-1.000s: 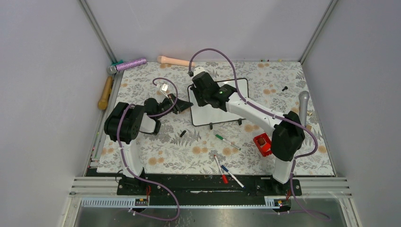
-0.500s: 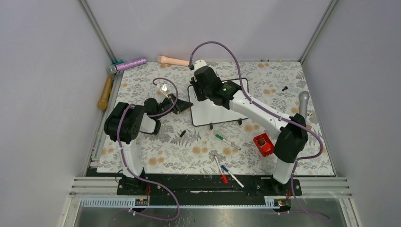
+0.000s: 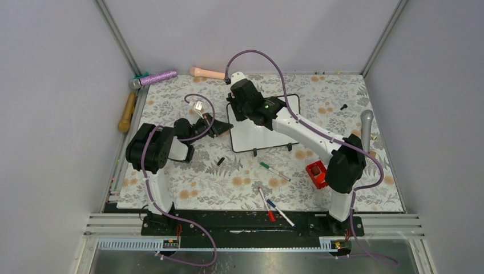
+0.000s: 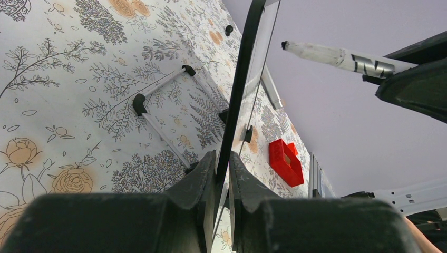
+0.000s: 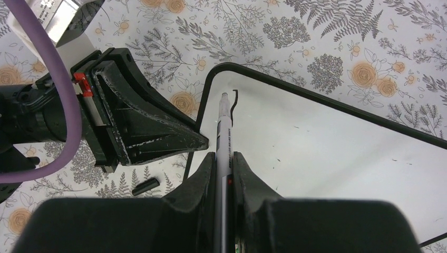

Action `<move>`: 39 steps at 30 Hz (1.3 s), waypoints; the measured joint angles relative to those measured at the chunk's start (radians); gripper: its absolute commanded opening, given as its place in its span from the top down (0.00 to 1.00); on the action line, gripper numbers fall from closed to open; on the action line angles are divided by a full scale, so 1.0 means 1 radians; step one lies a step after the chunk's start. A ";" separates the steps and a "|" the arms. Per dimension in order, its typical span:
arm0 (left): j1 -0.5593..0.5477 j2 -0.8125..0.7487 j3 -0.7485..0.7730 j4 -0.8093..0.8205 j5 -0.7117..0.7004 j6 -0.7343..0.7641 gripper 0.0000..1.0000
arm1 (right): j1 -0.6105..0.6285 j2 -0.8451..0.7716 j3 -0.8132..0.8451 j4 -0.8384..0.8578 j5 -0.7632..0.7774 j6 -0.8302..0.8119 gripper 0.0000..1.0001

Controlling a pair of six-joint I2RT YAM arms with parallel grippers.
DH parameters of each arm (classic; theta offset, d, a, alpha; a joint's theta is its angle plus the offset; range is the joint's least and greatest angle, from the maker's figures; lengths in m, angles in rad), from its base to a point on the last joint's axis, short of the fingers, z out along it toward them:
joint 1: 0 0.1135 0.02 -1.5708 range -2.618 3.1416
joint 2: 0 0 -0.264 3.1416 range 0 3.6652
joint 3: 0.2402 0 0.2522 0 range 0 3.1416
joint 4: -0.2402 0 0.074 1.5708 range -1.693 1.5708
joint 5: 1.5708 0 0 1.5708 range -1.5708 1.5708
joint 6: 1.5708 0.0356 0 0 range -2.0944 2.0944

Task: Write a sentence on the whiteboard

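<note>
The whiteboard (image 3: 259, 137) stands tilted on its two black feet mid-table, its upper part hidden under my right arm. My left gripper (image 4: 222, 164) is shut on the thin black frame at the board's left edge (image 4: 246, 79), also visible in the top view as the left gripper (image 3: 226, 130). My right gripper (image 5: 224, 158) is shut on a grey marker (image 5: 224, 132) with its tip at the board's far-left corner. Of the sentence, only one short hooked black stroke (image 5: 235, 100) shows beside the tip. The rest of the white surface (image 5: 327, 142) is bare apart from tiny specks.
A red box (image 3: 315, 174) sits right of the board by the right arm. A green pen (image 3: 274, 170), a red pen (image 3: 265, 204) and a blue pen (image 3: 279, 212) lie in front. A black cap (image 3: 220, 161) lies near the left gripper. A microphone (image 3: 365, 128) lies far right.
My right gripper has carried the marker back and slightly left, to the board's far-left corner. The left gripper and the board have stayed put.
</note>
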State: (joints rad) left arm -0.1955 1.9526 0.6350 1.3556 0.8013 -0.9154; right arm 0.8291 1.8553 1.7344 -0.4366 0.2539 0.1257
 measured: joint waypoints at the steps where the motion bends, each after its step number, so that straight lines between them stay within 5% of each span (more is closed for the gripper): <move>1: 0.000 0.000 0.000 0.000 0.000 0.000 0.96 | 0.000 0.003 0.002 0.000 0.000 -0.002 1.00; 39: 0.000 0.000 0.000 0.000 0.000 0.002 0.96 | 0.000 0.046 0.030 -0.008 0.061 -0.019 1.00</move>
State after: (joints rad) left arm -0.1955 1.9526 0.6350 1.3556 0.8013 -0.9134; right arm 0.8295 1.9011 1.7645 -0.4442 0.3145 0.1062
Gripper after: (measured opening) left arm 0.119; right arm 0.157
